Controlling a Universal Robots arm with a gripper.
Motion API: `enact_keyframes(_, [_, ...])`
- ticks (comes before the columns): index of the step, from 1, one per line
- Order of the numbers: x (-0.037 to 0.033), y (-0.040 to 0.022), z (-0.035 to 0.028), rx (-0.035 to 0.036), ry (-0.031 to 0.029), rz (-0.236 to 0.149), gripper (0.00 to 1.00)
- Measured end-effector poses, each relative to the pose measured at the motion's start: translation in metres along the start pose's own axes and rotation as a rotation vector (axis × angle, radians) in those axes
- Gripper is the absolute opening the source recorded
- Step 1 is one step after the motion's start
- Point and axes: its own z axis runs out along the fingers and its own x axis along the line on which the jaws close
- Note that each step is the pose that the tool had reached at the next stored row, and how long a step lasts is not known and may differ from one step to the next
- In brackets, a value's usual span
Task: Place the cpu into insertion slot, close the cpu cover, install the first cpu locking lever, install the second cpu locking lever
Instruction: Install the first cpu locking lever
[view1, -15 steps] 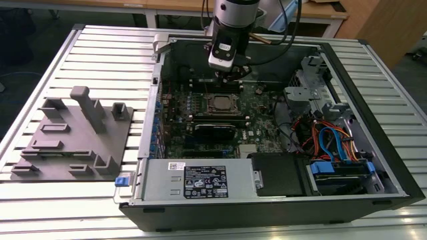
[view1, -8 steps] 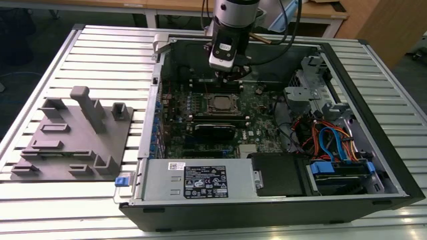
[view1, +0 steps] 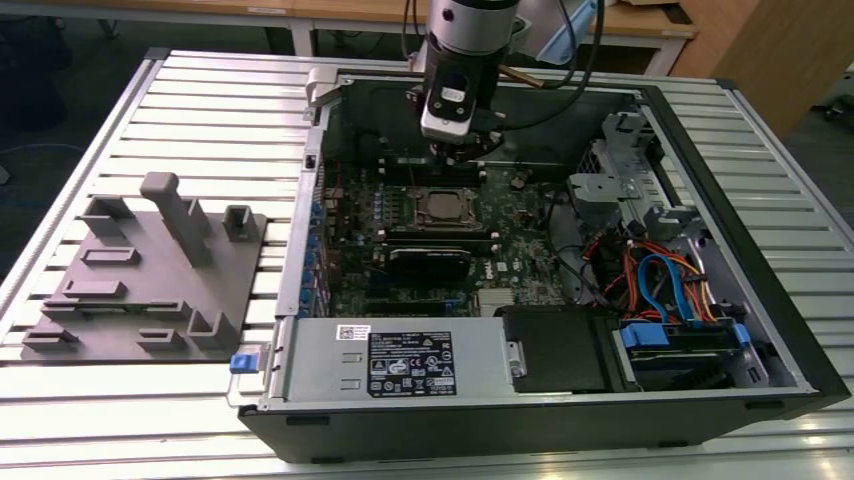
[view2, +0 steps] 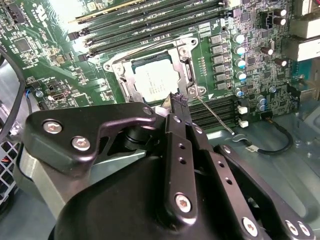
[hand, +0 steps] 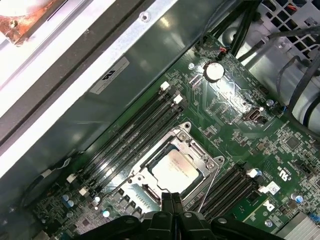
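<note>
The gripper (hand: 170, 199) is held just above the edge of the insertion slot (hand: 186, 127), fingers pressed together on nothing, probably for pushing. Beside that edge a wire lever (view2: 215, 116) is seen. Within the slot the cpu (hand: 174, 169) is seated, framed by the lowered cpu cover (hand: 199, 151).

The open top of the computer case (view1: 534, 435) leaves free room straight down to the cpu cover (hand: 199, 148), where the gripper (hand: 171, 196) hangs, fingers pressed together, at the cover's edge. Banks of memory sticks (hand: 135, 135) hem the socket on two sides, and a thin lever rod (view2: 212, 116) juts out near the fingertips. The case wall (hand: 125, 95) stands beyond one bank, and a drive cage (view1: 607, 185) with bundled cables (view1: 654, 280) crowds the exterior view's right.
</note>
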Motion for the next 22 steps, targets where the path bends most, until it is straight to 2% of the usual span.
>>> enact_keyframes(7, [0.0,0.0,0.0,0.0009,0.0,-0.024,0.11])
enact_keyframes(22, [0.0,0.0,0.0,0.0048,0.0,-0.128,0.11])
